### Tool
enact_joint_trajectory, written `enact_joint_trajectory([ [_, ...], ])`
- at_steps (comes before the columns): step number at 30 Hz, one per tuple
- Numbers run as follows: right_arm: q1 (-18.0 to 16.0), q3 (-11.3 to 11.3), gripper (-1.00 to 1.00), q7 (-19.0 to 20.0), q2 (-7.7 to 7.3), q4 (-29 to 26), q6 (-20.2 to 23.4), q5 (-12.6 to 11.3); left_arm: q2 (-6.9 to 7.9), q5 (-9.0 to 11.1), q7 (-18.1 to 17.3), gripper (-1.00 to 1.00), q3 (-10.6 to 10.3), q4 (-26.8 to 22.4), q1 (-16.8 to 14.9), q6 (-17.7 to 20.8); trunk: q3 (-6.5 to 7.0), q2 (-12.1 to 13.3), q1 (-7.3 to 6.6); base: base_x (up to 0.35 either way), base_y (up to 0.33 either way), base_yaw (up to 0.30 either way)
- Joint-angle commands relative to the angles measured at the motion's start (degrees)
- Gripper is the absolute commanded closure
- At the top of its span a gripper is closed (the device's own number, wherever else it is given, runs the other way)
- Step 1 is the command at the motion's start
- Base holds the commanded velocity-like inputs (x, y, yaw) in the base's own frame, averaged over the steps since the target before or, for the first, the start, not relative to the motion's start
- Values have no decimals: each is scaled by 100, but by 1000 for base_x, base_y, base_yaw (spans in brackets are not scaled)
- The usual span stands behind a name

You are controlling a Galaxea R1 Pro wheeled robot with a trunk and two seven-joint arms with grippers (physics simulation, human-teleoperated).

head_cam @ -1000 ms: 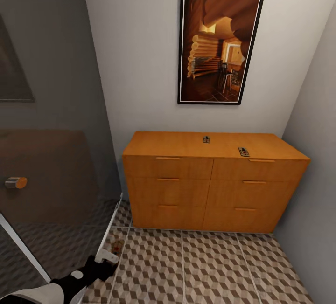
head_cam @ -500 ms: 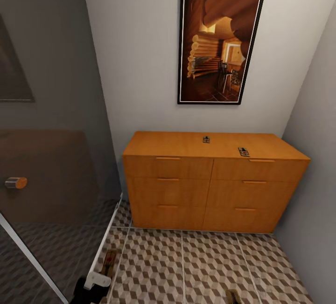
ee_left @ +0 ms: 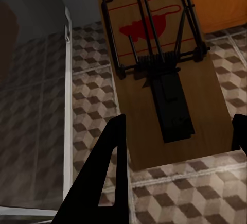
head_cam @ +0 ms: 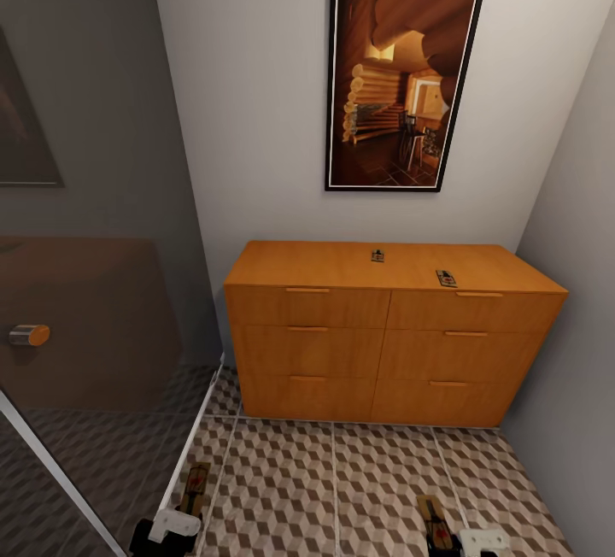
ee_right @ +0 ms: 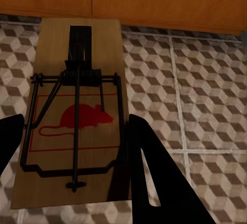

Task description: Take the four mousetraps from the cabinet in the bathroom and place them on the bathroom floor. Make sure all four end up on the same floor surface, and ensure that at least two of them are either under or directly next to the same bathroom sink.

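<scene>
Straight ahead the cabinet (head_cam: 389, 335), a low orange-brown chest with six drawer fronts and slim bar handles, fills the corner under a framed picture (head_cam: 401, 83) of a log interior. Two mousetraps sit on its flat top, one (head_cam: 377, 255) mid-way back, the other (head_cam: 446, 278) near the front edge, well apart. On the left a dark glass panel (head_cam: 94, 284) with a white frame closes that side, and a small round knob (head_cam: 29, 335) shows on it. Below lies the bathroom floor (head_cam: 342, 480), cube-patterned tiles in brown, beige and white with pale grout. The left gripper (ee_left: 175, 157) has its black fingers spread around a tan wooden trap (ee_left: 159, 64), wire spring and red mouse print showing. The right gripper (ee_right: 72, 152) straddles another trap (ee_right: 77, 110) the same way, jaws apart; grip contact can't be told.
</scene>
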Motion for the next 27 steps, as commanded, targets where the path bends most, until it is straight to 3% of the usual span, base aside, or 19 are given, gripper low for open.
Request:
enact_joint_trajectory([
  [1, -11, 16, 100, -19, -6, 3, -20, -27, -13, 5, 53, 100, -46, 20, -5, -40, -6, -3, 0, 0, 0, 0],
  [4, -21, 16, 100, -19, -21, 2, -22, -27, -31, 1, 76, 100, -46, 20, 32, -49, -6, -3, 0, 0, 0, 0],
  [9, -169, 16, 100, -19, -177, 7, 73, -39, -45, -2, 86, 100, -46, 20, 116, -54, -6, -3, 0, 0, 0, 0],
  [15, -334, 16, 100, -4, -208, 21, 283, -56, -109, -2, 235, 100, -46, 20, 188, -106, -6, -3, 0, 0, 0, 0],
  [27, -350, 8, 100, -17, -188, 566, -592, -54, -120, 2, 381, 100, -46, 20, 199, -114, -6, -3, 0, 0, 0, 0],
])
